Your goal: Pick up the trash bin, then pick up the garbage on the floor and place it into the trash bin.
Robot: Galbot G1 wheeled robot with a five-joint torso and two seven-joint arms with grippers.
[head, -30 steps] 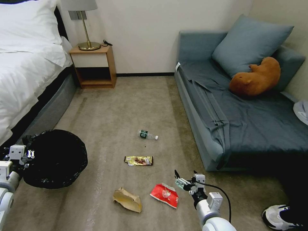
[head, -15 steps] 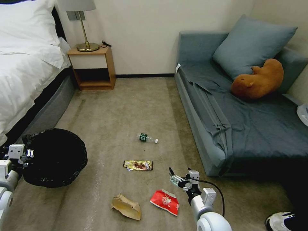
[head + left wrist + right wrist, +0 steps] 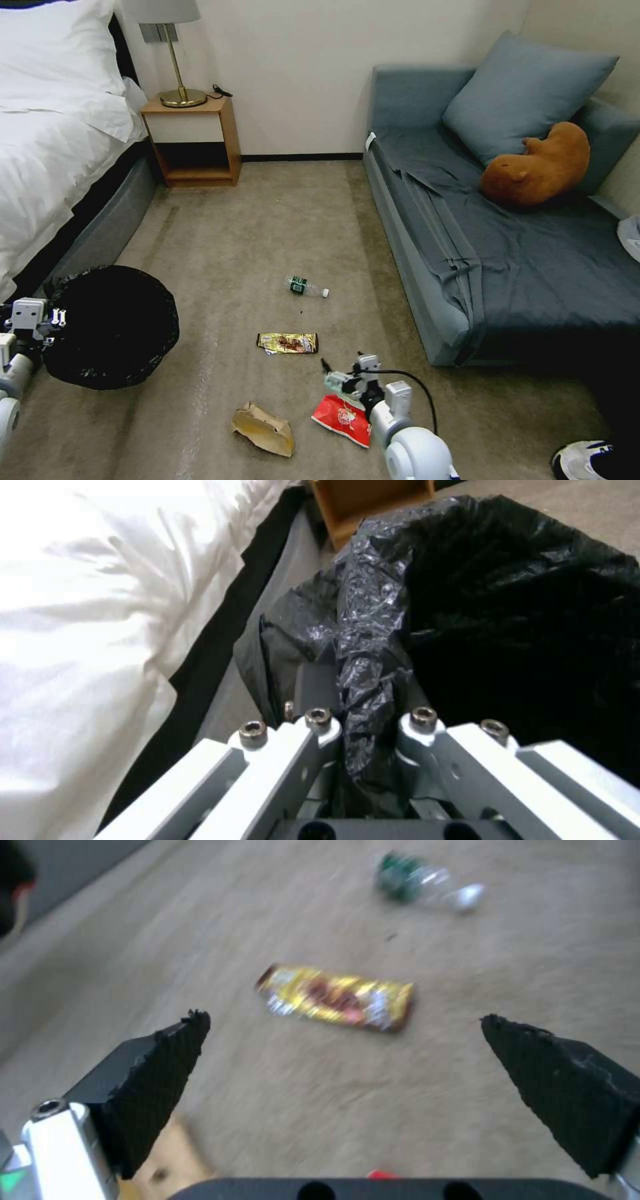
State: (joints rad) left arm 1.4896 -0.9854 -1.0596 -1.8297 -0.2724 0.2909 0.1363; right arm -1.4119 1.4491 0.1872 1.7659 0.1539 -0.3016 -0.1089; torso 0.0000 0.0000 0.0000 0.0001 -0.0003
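Observation:
The trash bin (image 3: pixel 113 327), lined with a crinkly black bag, is at the lower left beside the bed. My left gripper (image 3: pixel 57 319) is shut on its bag-covered rim (image 3: pixel 363 700). The garbage lies on the carpet: a clear bottle (image 3: pixel 307 287), a gold-brown wrapper (image 3: pixel 288 343), a crumpled brown paper bag (image 3: pixel 263 429) and a red-and-white snack bag (image 3: pixel 343 421). My right gripper (image 3: pixel 341 372) hangs open just above the red bag's far edge, nothing between its fingers. In the right wrist view the wrapper (image 3: pixel 337 997) lies between the spread fingers (image 3: pixel 160 1060), the bottle (image 3: pixel 427 882) beyond.
A bed (image 3: pixel 47 133) runs along the left, with a wooden nightstand (image 3: pixel 193 140) and lamp at the back wall. A blue-grey sofa (image 3: pixel 507 260) with a cushion and a brown plush animal (image 3: pixel 537 167) fills the right. A person's shoe (image 3: pixel 587 460) is at the lower right.
My right gripper has swung left and nearer, from beside the red snack bag to over its far edge, still open. The left gripper and bin hold steady; the view shifted slightly.

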